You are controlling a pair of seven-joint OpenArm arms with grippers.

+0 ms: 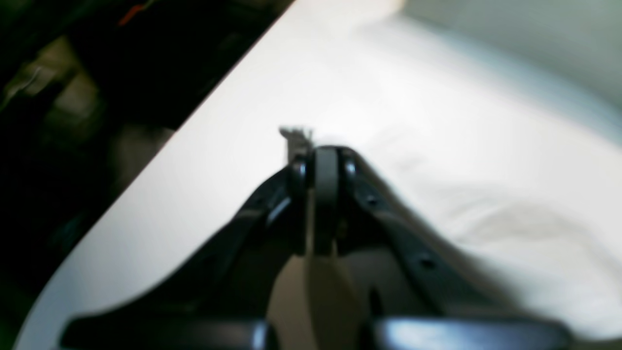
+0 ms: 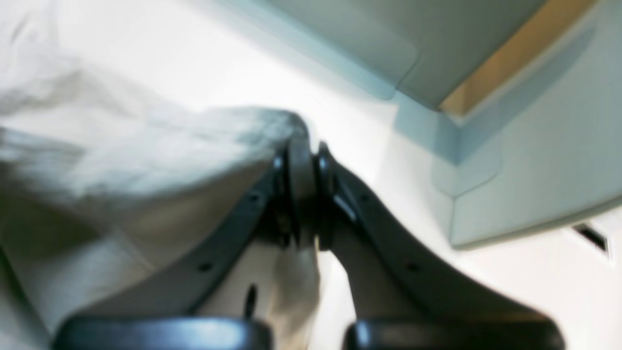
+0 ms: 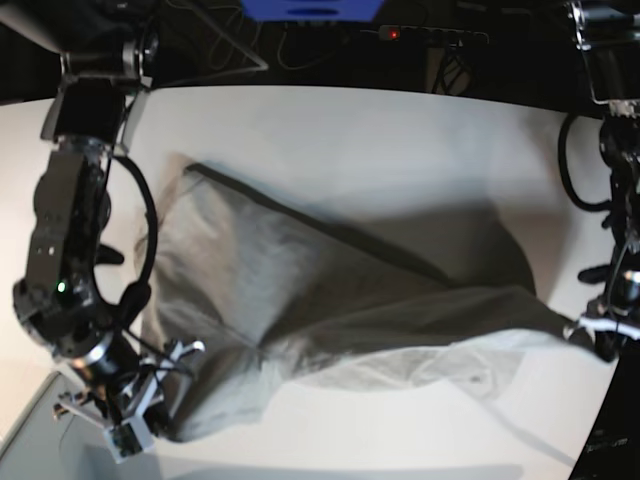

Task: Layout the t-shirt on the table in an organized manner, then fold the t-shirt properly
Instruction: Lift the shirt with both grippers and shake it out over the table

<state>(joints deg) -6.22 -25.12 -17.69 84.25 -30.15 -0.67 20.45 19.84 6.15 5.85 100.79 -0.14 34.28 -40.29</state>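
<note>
The beige-grey t-shirt [image 3: 330, 300] hangs stretched and crumpled across the white table [image 3: 350, 130], partly lifted, with a shadow behind it. My right gripper [image 3: 165, 385], at the lower left of the base view, is shut on one edge of the shirt; its wrist view shows the jaws [image 2: 303, 155] pinched on the t-shirt cloth [image 2: 121, 146]. On the right side of the base view my left gripper [image 3: 592, 335] holds the opposite edge. In its own view this gripper [image 1: 323, 163] is shut with cloth between the fingers, and the t-shirt [image 1: 486, 204] trails to the right.
A pale grey box corner [image 3: 40, 440] lies under the right arm, also seen as the grey box [image 2: 534, 146]. The table's edge [image 1: 160, 146] runs close to the left gripper, with dark floor beyond. Cables and a blue object [image 3: 310, 10] sit behind the table.
</note>
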